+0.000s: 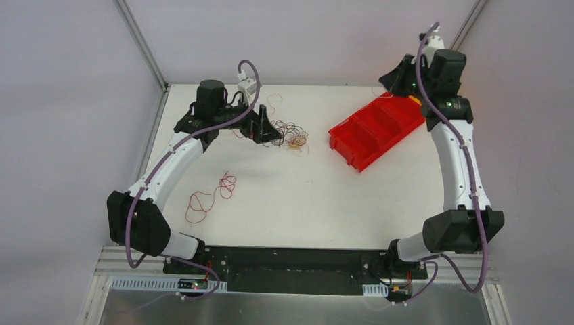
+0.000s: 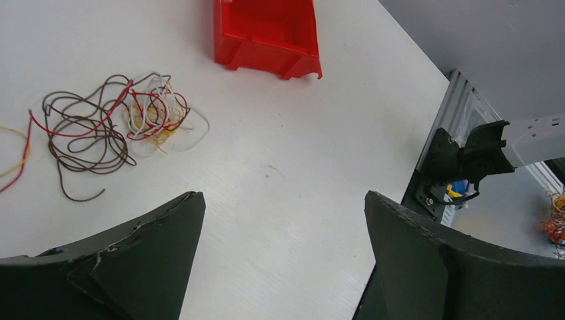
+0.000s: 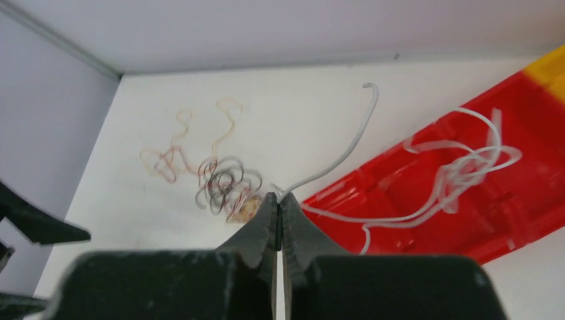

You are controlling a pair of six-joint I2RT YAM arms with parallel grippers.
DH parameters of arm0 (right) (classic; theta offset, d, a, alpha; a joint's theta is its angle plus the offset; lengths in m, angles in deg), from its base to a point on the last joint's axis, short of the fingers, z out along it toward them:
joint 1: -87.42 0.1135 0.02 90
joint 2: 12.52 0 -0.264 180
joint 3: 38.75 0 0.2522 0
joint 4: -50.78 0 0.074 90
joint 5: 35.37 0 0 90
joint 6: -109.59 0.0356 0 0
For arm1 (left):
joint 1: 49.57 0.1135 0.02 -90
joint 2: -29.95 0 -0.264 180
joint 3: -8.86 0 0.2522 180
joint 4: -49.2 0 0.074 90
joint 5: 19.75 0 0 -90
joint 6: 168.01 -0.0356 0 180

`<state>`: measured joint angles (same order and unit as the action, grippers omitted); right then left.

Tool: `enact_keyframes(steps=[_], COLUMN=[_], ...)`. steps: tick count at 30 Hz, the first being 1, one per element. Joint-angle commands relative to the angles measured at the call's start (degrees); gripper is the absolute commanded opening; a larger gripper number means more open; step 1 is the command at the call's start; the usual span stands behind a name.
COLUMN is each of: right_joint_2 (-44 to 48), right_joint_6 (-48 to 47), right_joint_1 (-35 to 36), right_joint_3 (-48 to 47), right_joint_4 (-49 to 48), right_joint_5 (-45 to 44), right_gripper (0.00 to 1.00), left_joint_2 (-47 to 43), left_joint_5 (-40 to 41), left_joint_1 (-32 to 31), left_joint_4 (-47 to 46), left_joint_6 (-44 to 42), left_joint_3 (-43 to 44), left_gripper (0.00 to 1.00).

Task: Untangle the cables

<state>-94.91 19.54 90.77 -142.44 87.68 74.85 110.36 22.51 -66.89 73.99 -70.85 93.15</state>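
The tangle of cables (image 1: 292,134) lies on the white table (image 1: 318,196) at the back middle, with brown-black, red, white and yellow loops (image 2: 113,123). My left gripper (image 1: 265,126) is open and empty just left of it; in its wrist view the fingers (image 2: 160,253) stand wide apart over bare table, short of the tangle. My right gripper (image 3: 278,197) is shut on a white cable (image 3: 346,150) whose loose loops hang over the red bin (image 3: 460,173). The tangle also shows in the right wrist view (image 3: 230,187). A separate red cable (image 1: 211,195) lies at the front left.
A red divided bin (image 1: 376,127) sits slanted at the back right, with a yellow piece (image 1: 414,99) at its far end. A thin orange cable (image 1: 274,100) lies behind the tangle near the back wall. The table's near edge is a metal rail (image 2: 460,113).
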Motion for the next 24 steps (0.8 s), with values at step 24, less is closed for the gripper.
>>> enact_keyframes(steps=[24], right_joint_2=[-45.2], right_joint_6=[-5.9], right_joint_1=[-23.2], right_joint_3=[-45.8], right_joint_4=[-16.6], right_joint_5=[-7.4], right_gripper=[0.00], left_joint_2=[13.1], left_joint_5=[14.2], left_joint_1=[4.2], left_joint_4=[11.8], left_joint_6=[0.1], left_joint_3=[15.1], left_gripper=[0.99])
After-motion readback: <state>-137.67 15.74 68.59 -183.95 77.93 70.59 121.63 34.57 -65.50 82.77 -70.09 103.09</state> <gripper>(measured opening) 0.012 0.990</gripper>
